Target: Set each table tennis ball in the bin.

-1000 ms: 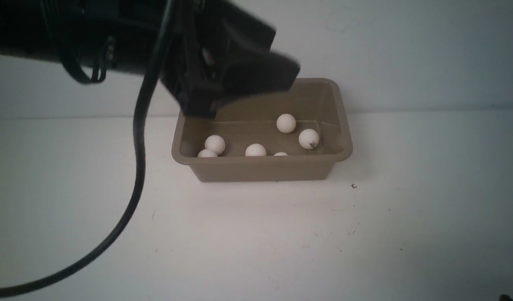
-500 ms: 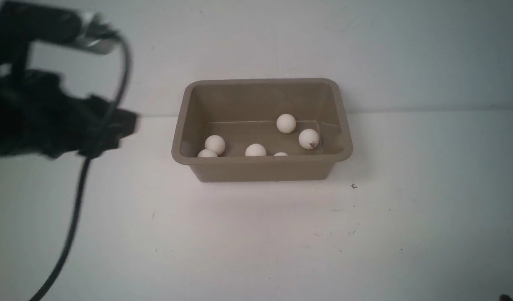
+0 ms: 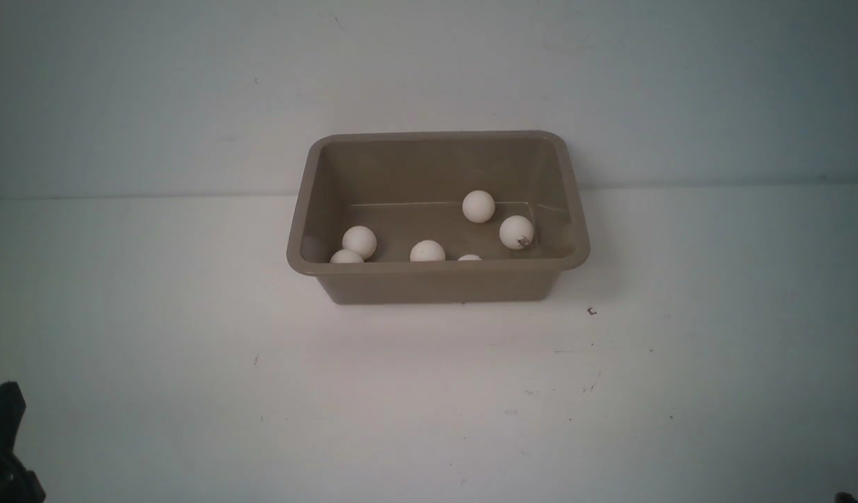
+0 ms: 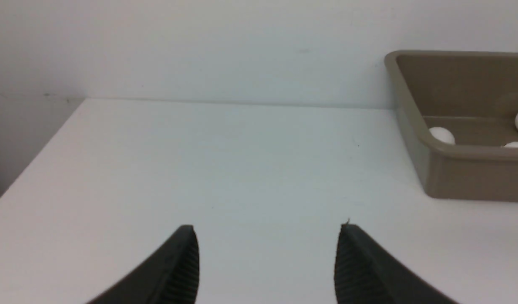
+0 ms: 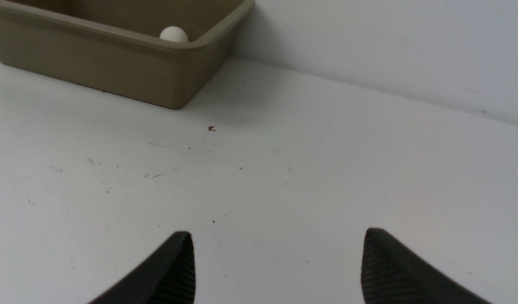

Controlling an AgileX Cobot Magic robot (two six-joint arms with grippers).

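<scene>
The taupe bin [image 3: 436,283] stands at the middle back of the white table, against the wall. Several off-white table tennis balls lie on its floor, among them one [image 3: 478,206] near the back, one with a dark mark [image 3: 517,232] and one [image 3: 359,241] at the left. My left gripper [image 4: 267,230] hangs open and empty over bare table, to the left of the bin [image 4: 453,173] and nearer than it. Only a black piece of the left arm [image 3: 1,447] shows in the front view. My right gripper [image 5: 278,234] is open and empty, well short of the bin [image 5: 115,71].
The pale wall [image 3: 680,84] rises right behind the bin. The table's left edge [image 4: 35,169] runs close to my left gripper. A small dark speck [image 3: 592,311] lies on the table by the bin's front right corner.
My left arm has swung from above the bin's left back corner out to the left and down, nearly out of the front view. The balls have not moved.
</scene>
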